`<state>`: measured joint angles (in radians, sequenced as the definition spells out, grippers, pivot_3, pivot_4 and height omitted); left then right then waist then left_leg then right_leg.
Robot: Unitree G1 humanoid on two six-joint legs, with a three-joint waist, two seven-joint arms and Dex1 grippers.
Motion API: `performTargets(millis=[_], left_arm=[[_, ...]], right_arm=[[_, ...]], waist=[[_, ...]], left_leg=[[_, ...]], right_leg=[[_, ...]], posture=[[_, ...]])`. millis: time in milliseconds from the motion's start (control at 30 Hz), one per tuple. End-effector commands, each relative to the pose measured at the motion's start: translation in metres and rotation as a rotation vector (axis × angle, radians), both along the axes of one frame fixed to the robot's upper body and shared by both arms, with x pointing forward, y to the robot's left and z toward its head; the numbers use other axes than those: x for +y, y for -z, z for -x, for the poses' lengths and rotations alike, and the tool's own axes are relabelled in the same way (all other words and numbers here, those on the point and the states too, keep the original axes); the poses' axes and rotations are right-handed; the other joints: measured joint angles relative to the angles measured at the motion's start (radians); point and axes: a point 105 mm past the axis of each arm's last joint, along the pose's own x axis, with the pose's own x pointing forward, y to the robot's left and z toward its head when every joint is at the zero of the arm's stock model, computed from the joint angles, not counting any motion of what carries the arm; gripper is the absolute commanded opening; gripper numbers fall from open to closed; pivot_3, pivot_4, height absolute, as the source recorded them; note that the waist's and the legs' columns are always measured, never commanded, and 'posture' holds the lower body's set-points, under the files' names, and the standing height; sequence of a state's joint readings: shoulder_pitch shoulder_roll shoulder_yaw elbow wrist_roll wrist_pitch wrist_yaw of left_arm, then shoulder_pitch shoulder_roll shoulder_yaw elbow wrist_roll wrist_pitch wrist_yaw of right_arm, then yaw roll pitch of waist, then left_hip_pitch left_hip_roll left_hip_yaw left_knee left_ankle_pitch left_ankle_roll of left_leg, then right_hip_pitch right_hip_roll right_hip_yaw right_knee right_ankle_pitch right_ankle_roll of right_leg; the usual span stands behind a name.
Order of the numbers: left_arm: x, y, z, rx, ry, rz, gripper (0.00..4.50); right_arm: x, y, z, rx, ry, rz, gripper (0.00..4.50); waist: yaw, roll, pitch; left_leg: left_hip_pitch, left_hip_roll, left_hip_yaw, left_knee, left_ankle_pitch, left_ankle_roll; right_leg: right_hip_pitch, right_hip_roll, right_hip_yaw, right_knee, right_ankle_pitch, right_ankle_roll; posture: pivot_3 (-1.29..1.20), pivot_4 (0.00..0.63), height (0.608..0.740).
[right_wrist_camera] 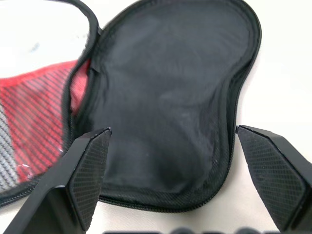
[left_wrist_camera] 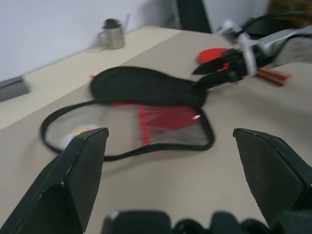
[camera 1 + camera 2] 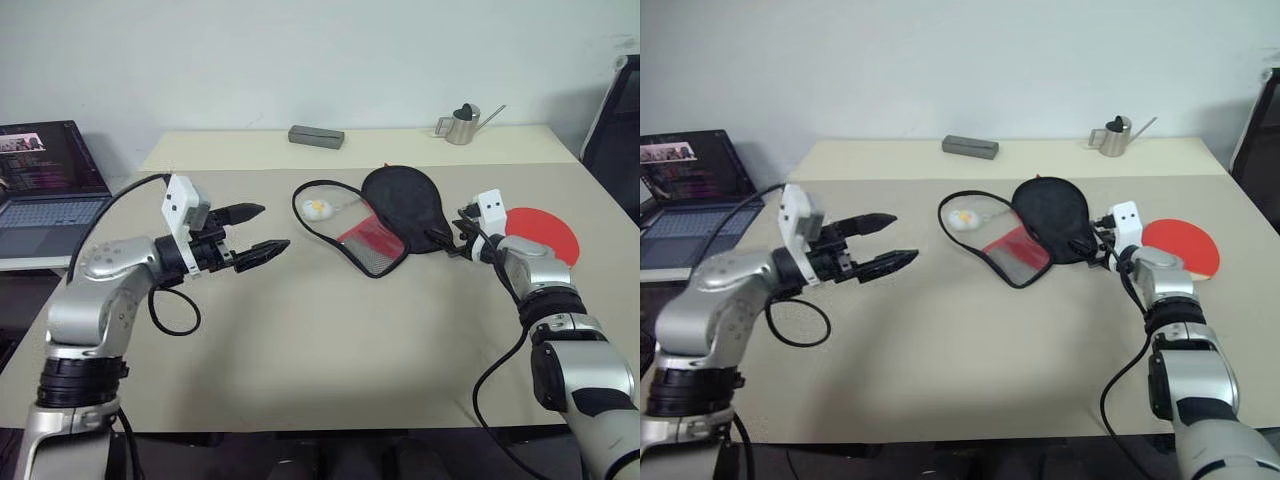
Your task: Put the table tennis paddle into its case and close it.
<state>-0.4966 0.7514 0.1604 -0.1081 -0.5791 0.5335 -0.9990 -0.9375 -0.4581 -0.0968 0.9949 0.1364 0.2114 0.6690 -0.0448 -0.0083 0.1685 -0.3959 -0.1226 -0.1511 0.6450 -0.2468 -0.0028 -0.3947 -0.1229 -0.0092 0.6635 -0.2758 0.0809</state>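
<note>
The table tennis paddle [image 3: 541, 232] lies flat near the desk's right edge, its red face up and its handle hidden behind our right arm, while its case [image 3: 385, 215] sprawls unzipped near the middle of the desk [image 3: 300, 350], black lining up and the red, mesh-pocketed flap folded out to the left. A white-yellow patch shows on the clear, black-edged part of the flap on the case's left. Our right pincer [image 3: 452, 241] stands wide at the case's narrow end, fingers straddling the rim without closing; our left pincer [image 3: 262, 230] hovers wide above the desk's left half, well apart from everything. We judge the case soft, light and floppy, likely to slide or bunch under a push, so the stitched rim or zipper trim looks the surest hold. The paddle should be stiff and light; lying flat, its handle or overhanging blade edge offers the better grip, as the rubber face gives no purchase
</note>
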Motion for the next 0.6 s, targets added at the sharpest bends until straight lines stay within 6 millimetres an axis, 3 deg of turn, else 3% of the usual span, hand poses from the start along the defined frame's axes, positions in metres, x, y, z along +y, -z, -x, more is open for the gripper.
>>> performTargets(millis=[33,333,433,600], left_arm=[[-0.003,-0.023,0.003,-0.054,0.042,-0.003,4.50],[-0.003,-0.021,-0.003,-0.065,0.026,-0.012,4.50],[-0.002,-0.020,-0.003,-0.065,0.021,-0.015,4.50],[0.000,-0.019,-0.003,-0.067,0.016,-0.020,4.50]], right_arm=[[0.005,-0.015,-0.006,-0.057,-0.002,0.005,4.48],[-0.001,0.001,-0.008,0.005,0.065,-0.001,4.48],[-0.002,0.005,-0.008,0.020,0.083,-0.008,3.87],[0.002,0.005,-0.009,0.024,0.074,-0.017,2.14]], waist=[[-0.003,0.000,0.000],[-0.011,0.000,0.000],[-0.011,0.000,0.000],[-0.011,0.000,0.000]], left_leg=[[0.000,0.000,0.000,0.000,0.000,0.000],[0.000,0.000,0.000,0.000,0.000,0.000],[0.000,0.000,0.000,0.000,0.000,0.000],[0.000,0.000,0.000,0.000,0.000,0.000]], right_leg=[[0.000,0.000,0.000,0.000,0.000,0.000],[0.000,0.000,0.000,0.000,0.000,0.000],[0.000,0.000,0.001,0.000,0.000,0.000],[0.000,0.000,0.001,0.000,0.000,0.000]], posture=[[0.00,0.150,0.740],[0.00,0.150,0.740],[0.00,0.150,0.740],[0.00,0.150,0.740]])
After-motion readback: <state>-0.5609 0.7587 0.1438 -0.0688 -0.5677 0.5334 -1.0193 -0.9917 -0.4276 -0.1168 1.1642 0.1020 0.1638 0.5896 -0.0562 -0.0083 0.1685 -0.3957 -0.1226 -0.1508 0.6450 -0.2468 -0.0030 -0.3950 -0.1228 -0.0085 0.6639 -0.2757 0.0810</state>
